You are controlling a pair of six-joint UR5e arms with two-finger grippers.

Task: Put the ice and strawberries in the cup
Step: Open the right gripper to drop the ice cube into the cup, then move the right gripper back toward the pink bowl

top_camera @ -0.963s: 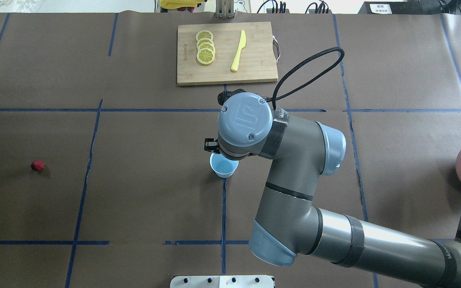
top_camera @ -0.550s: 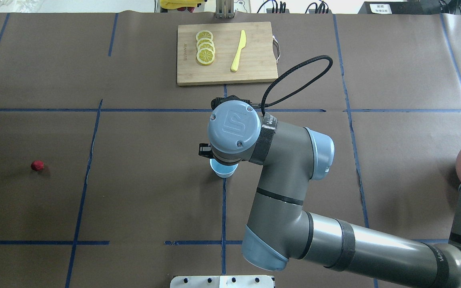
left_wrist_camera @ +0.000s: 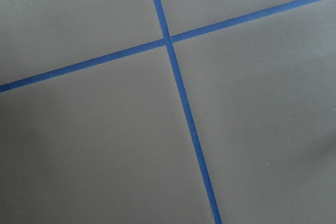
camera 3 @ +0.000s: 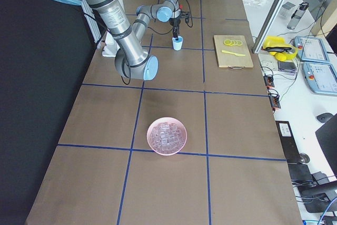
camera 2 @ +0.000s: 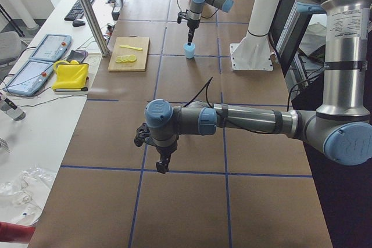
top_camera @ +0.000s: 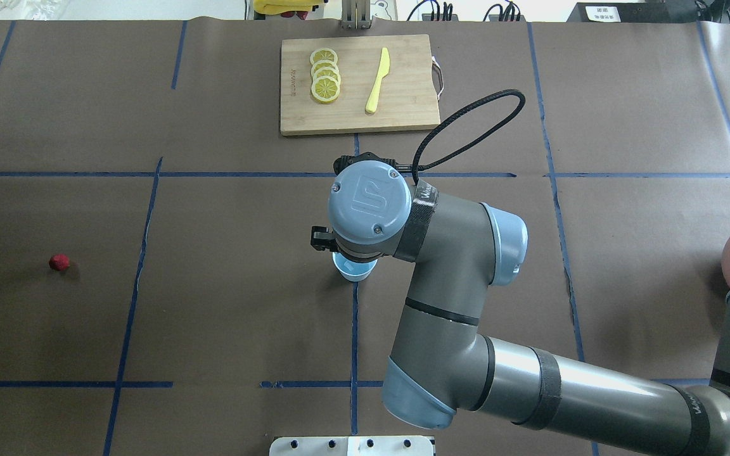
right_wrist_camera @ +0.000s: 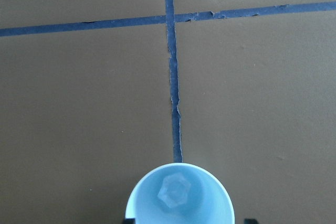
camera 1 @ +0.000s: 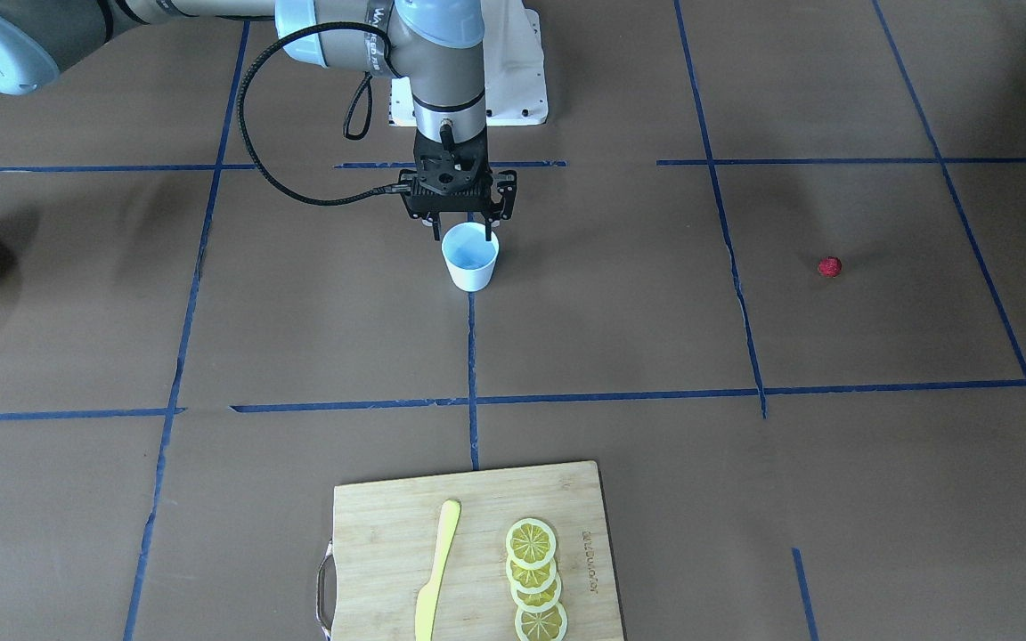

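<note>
**Fingers of right gripper spread above cup; one ice cube inside**

We take the overhead view from its left edge.

Left gripper: we see it only from the side camera at the table's end. It hangs tip-down over bare table, near a crossing of blue tape. We cannot tell whether its fingers are parted or closed, and its wrist camera shows none of them.

Strawberry: it lies alone on the table at far left, well apart from the cup and both grippers.

Cup: it stands upright at table centre with a tape line running up to its base. In the overhead view it is largely hidden beneath the right arm's wrist.

Right gripper: it is directly above the cup and points straight down. Its fingers are parted and hold nothing, and the wrist view shows one tip on either side of the cup's rim. The single clear ice cube rests on the cup's bottom.

Cutting board: it lies beyond the cup at the far edge. It carries a row of overlapping lemon slices and, apart from them, a yellow knife.

Bowl: pink, at far right, well apart from the cup, filled with more ice cubes.
</note>
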